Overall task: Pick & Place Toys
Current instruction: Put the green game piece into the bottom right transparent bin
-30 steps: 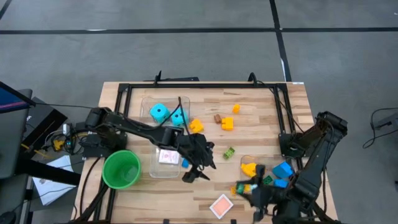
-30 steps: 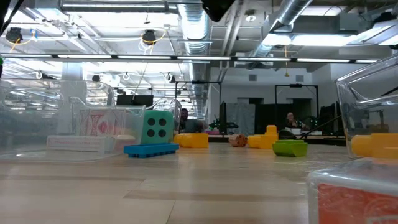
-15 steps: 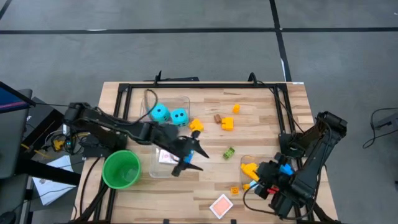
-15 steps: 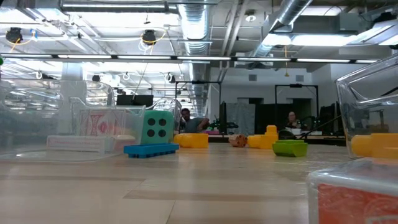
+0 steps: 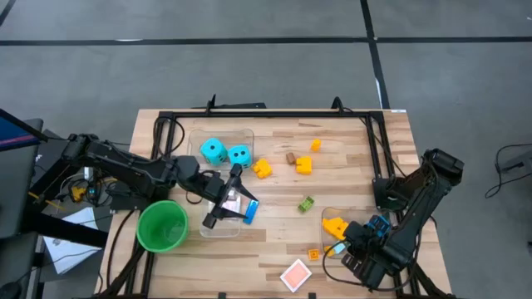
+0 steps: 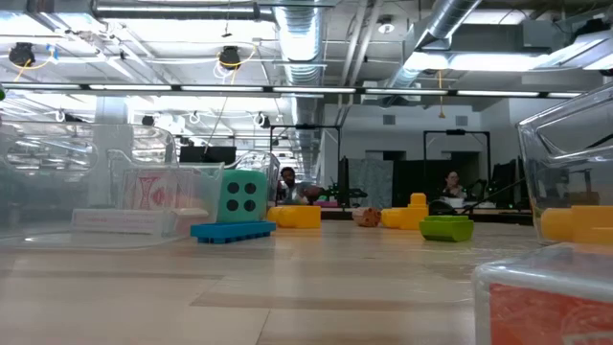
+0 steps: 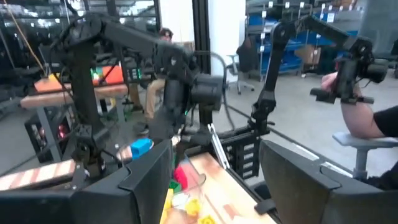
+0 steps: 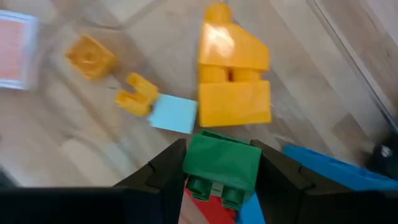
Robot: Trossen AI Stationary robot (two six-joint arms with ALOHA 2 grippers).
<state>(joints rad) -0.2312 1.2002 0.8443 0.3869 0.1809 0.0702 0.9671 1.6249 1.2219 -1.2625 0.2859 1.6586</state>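
Right gripper (image 8: 217, 180) jaws clamp a green brick (image 8: 221, 162); left gripper (image 5: 221, 199) jaws stand apart.

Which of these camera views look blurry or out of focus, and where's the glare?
Right wrist view: motion-smeared, the small orange brick soft-edged, the large yellow plastic brick showing a bright sheen. Left wrist view: softly blurred throughout. Low view: the near red-and-white playing card is out of focus, ceiling strip lights glare. High view: sharp, evenly lit.
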